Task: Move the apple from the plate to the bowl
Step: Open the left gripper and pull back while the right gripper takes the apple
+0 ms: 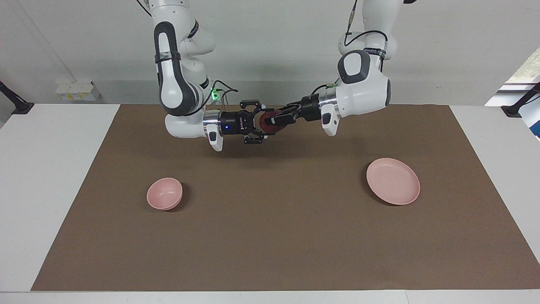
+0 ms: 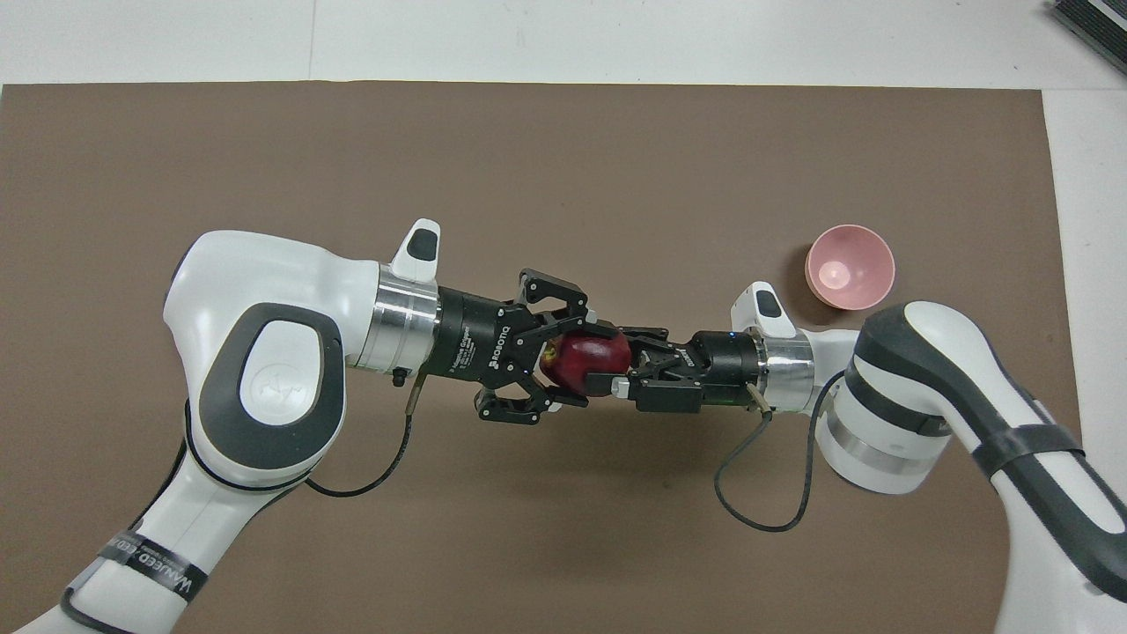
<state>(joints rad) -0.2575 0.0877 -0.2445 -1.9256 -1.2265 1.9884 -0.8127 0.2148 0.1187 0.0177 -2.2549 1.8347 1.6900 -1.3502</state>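
The apple (image 2: 588,359) is clamped by the right gripper (image 2: 607,374) in mid-air for a handover. The left gripper (image 2: 563,363) grips it too. The bowl (image 2: 850,267) lies at the right arm's end.

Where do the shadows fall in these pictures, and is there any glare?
Facing view: soft, even light; a faint blurred shadow lies on the mat under the apple; the bowl and the plate each cast a small darker shadow toward the mat's middle. Overhead view: a bright glare spot sits inside the bowl.
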